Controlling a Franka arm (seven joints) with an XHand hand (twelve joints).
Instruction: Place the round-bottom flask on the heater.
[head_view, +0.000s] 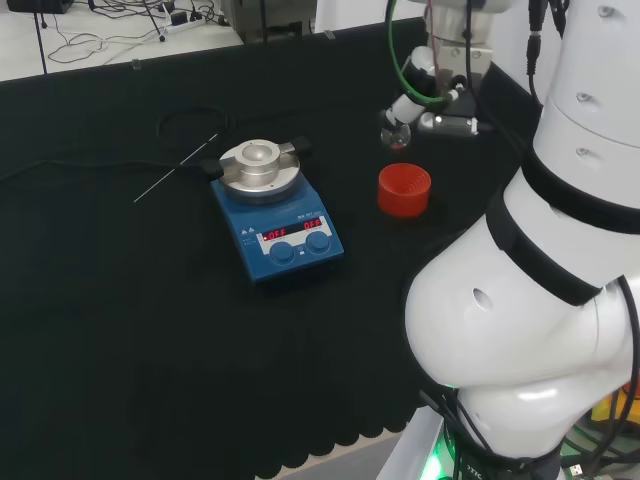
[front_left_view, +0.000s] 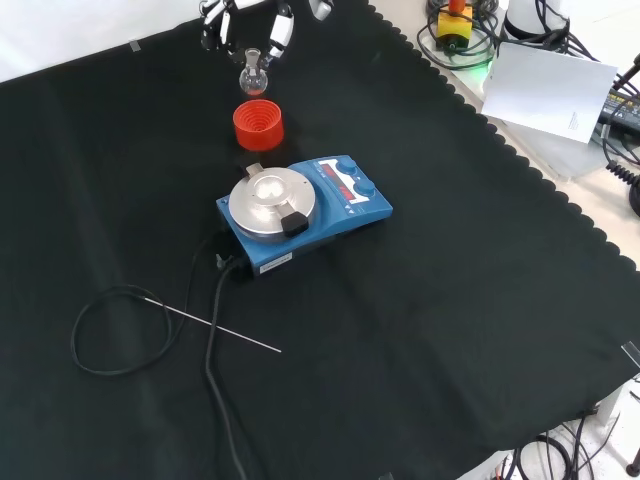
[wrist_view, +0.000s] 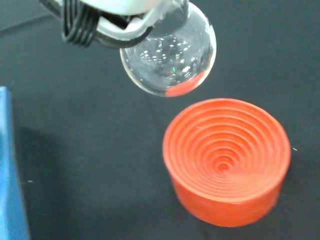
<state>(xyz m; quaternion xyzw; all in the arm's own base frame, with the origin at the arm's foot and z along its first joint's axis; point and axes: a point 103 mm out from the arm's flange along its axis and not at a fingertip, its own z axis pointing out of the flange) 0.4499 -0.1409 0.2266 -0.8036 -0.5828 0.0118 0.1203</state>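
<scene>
Flask (wrist_view: 170, 57) held in robot hand (wrist_view: 107, 22).

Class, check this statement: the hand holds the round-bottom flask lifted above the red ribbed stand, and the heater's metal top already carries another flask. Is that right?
Not quite. The heater carries nothing: its metal top is bare, as the front view shows. The rest stands: the hand holds the round-bottom flask lifted above the red ribbed stand.
</scene>
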